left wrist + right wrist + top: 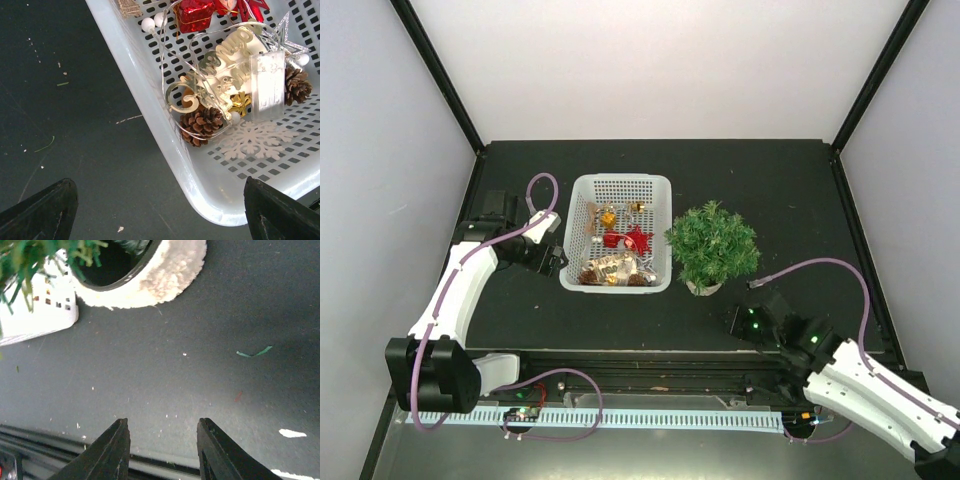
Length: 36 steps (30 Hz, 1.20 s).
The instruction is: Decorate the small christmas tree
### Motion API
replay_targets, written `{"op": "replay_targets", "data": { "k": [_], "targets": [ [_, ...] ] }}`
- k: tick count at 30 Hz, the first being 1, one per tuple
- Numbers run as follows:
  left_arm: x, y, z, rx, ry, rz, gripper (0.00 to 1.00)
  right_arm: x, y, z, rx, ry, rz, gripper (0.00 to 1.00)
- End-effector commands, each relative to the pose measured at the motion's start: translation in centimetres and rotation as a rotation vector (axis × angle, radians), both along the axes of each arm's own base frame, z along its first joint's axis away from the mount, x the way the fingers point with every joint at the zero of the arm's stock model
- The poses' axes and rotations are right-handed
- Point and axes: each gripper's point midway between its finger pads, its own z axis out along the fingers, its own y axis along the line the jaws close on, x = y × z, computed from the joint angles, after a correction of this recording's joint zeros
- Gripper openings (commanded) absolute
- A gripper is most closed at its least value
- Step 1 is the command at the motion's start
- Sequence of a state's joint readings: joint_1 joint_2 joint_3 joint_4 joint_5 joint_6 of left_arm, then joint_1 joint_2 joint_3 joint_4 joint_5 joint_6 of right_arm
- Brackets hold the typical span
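One small christmas tree [712, 245] stood upright on the table [800, 200], just beside one white basket [620, 181]. In the left wrist view the basket held two pine cones [201, 125] and one white snowflake [252, 142]. The left gripper [552, 262] hung at the basket's corner, jaws spread wide, empty. The right gripper [162, 450] sat near the tree's pot [165, 275], jaws parted, holding nothing.

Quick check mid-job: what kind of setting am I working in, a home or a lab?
Most likely a lab test cell, not a home: a black table boxed in by plain white panels on black frame posts, with a white basket of ornaments and the small christmas tree as props.
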<state>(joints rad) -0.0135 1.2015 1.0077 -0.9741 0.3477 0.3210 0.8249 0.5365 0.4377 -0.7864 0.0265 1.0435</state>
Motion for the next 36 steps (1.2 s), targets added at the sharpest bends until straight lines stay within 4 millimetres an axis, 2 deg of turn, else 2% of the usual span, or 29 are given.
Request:
{"op": "replay_targets", "data": {
  "k": [1, 6, 11, 15, 20, 23, 30, 36],
  "targets": [
    [0.3, 0.0, 1.4, 0.004, -0.03, 0.0, 0.91, 2.7, 1.7, 0.1, 0.137, -0.063, -0.122, 0.39],
    [0.4, 0.1, 1.4, 0.005, -0.03, 0.004, 0.91, 4.5, 2.1, -1.0, 0.113, -0.082, -0.175, 0.39],
    [1.1, 0.2, 1.5, 0.01, -0.039, 0.007, 0.91, 6.4, 0.5, -0.9, 0.087, -0.097, -0.261, 0.39],
    [2.7, 0.3, 1.6, 0.014, -0.042, 0.02, 0.91, 7.7, -0.9, -0.2, 0.135, -0.126, -0.336, 0.41],
    [5.2, 0.6, 1.3, 0.025, -0.029, 0.045, 0.91, 9.0, -1.8, -0.7, 0.184, -0.122, -0.366, 0.44],
    [6.1, 0.6, 1.1, 0.023, -0.016, 0.052, 0.91, 9.9, -1.3, -1.1, 0.203, -0.119, -0.347, 0.45],
    [7.2, 0.6, 0.3, 0.023, 0.012, 0.064, 0.9, 12.0, 1.4, -1.8, 0.199, -0.068, -0.253, 0.44],
    [7.7, 0.3, 0.2, 0.005, 0.019, 0.062, 0.9, 13.2, 2.1, -1.6, 0.188, -0.07, -0.237, 0.42]
  ]
}}
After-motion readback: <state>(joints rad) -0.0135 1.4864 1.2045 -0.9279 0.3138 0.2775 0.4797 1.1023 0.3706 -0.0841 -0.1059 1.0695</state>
